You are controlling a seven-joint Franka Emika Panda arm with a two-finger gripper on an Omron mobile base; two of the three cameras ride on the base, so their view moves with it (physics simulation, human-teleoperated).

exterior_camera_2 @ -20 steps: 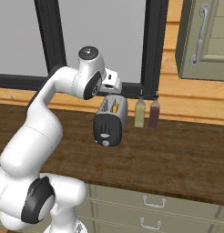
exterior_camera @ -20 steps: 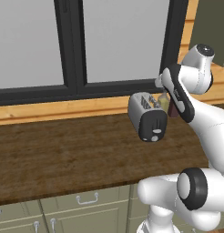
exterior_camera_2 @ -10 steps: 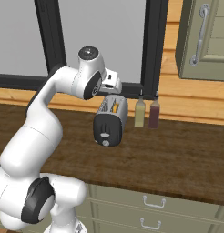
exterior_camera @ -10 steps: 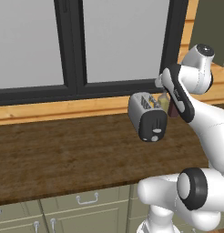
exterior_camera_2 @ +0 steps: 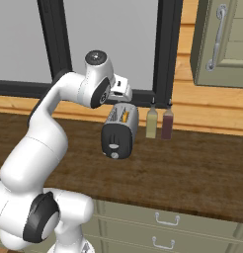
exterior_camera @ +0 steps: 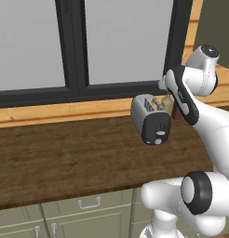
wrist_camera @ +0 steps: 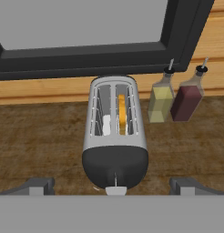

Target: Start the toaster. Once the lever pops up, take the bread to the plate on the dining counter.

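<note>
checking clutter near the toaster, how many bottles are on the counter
2. A yellowish bottle stands just right of the toaster in the hand view, and a dark red bottle stands beside it, further right, both against the wooden sill. The arm may hide others.

Room around the toaster

You had bare worktop left of the toaster and in front of it; two bottles crowded its right, and the window frame stood just behind.

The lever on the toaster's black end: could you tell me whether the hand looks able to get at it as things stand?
Probably yes. The hand is open above the toaster, the lever sits between its fingertips, and nothing lies between; the two bottles stand off to one side.
</note>
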